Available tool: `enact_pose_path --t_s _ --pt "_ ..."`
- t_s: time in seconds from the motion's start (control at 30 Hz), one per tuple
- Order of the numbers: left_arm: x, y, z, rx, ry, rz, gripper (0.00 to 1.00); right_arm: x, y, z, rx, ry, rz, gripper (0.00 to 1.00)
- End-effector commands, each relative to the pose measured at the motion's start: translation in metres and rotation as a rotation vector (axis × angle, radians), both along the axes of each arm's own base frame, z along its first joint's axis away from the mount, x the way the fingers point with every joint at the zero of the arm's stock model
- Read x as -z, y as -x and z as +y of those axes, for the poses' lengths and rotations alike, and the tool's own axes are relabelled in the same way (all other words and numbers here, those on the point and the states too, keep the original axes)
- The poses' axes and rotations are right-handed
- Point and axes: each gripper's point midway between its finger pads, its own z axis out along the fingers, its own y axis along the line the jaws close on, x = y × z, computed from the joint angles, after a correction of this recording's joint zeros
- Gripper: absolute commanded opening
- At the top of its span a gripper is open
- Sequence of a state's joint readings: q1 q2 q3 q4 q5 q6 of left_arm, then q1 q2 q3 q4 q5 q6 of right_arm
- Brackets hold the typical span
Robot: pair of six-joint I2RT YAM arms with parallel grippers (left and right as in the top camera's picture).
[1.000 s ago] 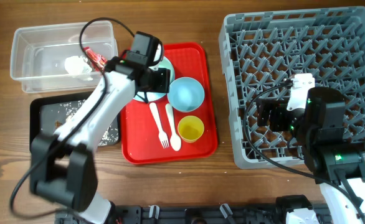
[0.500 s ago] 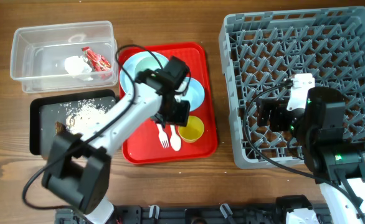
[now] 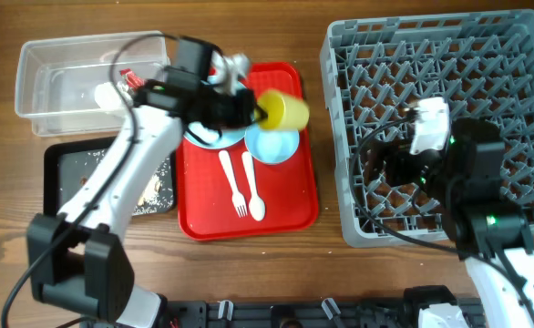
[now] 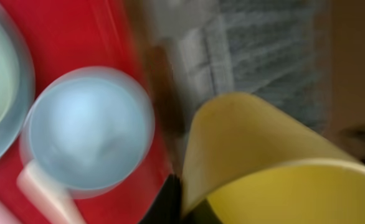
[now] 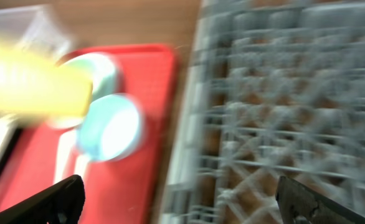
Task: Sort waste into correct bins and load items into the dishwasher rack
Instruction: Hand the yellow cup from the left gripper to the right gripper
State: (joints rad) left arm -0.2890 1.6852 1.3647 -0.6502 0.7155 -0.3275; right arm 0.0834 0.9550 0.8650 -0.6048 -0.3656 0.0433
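Wooden table carries the red tray and the grey dishwasher rack. 0.5 s ago the yellow cup stood low on the tray. Now the left fingers are clamped on it and it hangs tilted above the blue bowl, clear of the tray. By my judgement 1 item is in transit, with the carry to the rack remaining. The right fingers, spread wide and empty, hover over the rack.

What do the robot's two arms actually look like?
The left arm has a slim white link between chunky black joints, with thin black cables looping off it. The right arm is mostly black, with a white cap, a small green light and dark pointed fingers.
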Motion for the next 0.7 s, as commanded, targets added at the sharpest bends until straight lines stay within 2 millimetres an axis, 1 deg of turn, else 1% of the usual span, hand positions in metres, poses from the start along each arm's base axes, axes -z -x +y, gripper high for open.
enact_pose_path --t_s 0.0,0.07,0.1,0.17,0.23,0.3,0.33,0.43,0.5,0.57,0.6,0.63,0.67 --pt "-0.061 0.015 -0.023 0.149 0.373 0.072 0.04 -0.018 0.024 0.066 -0.417 -0.260 0.015 1.00" --pt "-0.078 0.030 -0.033 0.246 0.462 0.087 0.04 -0.023 0.024 0.082 -0.543 -0.349 -0.001 1.00" --pt "-0.082 0.036 -0.037 0.274 0.482 0.100 0.04 -0.028 0.024 0.088 -0.593 -0.389 -0.016 1.00" --pt "-0.083 0.046 -0.044 0.296 0.492 0.140 0.04 -0.040 0.024 0.098 -0.709 -0.472 -0.069 1.00" --pt "-0.083 0.051 -0.049 0.315 0.493 0.145 0.04 -0.051 0.024 0.103 -0.787 -0.521 -0.119 1.00" --pt "-0.083 0.054 -0.053 0.328 0.492 0.148 0.04 -0.060 0.014 0.104 -0.788 -0.529 -0.159 1.00" --pt "-0.083 0.055 -0.055 0.332 0.492 0.149 0.04 -0.068 0.010 0.104 -0.798 -0.519 -0.209 1.00" --pt "-0.083 0.056 -0.055 0.332 0.492 0.149 0.04 -0.086 0.004 0.105 -0.816 -0.504 -0.309 0.99" --pt "-0.083 0.056 -0.055 0.333 0.492 0.150 0.04 -0.093 0.002 0.105 -0.822 -0.497 -0.345 0.96" --pt "-0.083 0.056 -0.055 0.332 0.492 0.149 0.04 -0.093 0.002 0.105 -0.825 -0.495 -0.351 0.87" --pt "-0.083 0.056 -0.055 0.332 0.492 0.149 0.04 -0.093 0.002 0.105 -0.824 -0.496 -0.348 0.80" --pt "-0.083 0.056 -0.055 0.332 0.492 0.149 0.04 -0.093 0.002 0.105 -0.824 -0.497 -0.346 0.77" --pt "-0.083 0.056 -0.055 0.333 0.492 0.150 0.04 -0.093 0.002 0.105 -0.824 -0.497 -0.347 0.71"
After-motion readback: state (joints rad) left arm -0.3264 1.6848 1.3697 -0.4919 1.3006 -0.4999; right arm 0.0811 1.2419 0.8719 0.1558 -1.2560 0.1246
